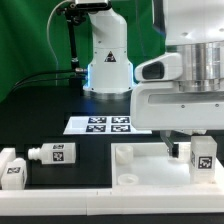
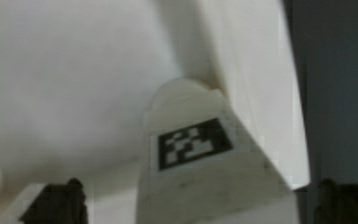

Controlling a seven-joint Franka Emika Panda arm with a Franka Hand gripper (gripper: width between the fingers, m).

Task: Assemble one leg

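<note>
One leg [image 1: 203, 155], a white square post with a black-and-white tag, stands upright at the exterior view's right end of the large white panel [image 1: 140, 172]. My gripper [image 1: 192, 143] hangs right over it. In the wrist view the leg [image 2: 197, 150] lies between the two dark fingers [image 2: 60, 203], with the gripper [image 2: 202, 198] open around it. A gap shows between one finger and the leg; the other finger is at or very near its side. Whether the leg's stub sits in a socket is hidden.
Two more legs [image 1: 55, 153] [image 1: 12, 170] lie on the black table at the exterior view's left. The marker board [image 1: 100, 124] lies in front of the arm's base [image 1: 108, 70]. A round socket [image 1: 122, 154] shows at the panel's left corner.
</note>
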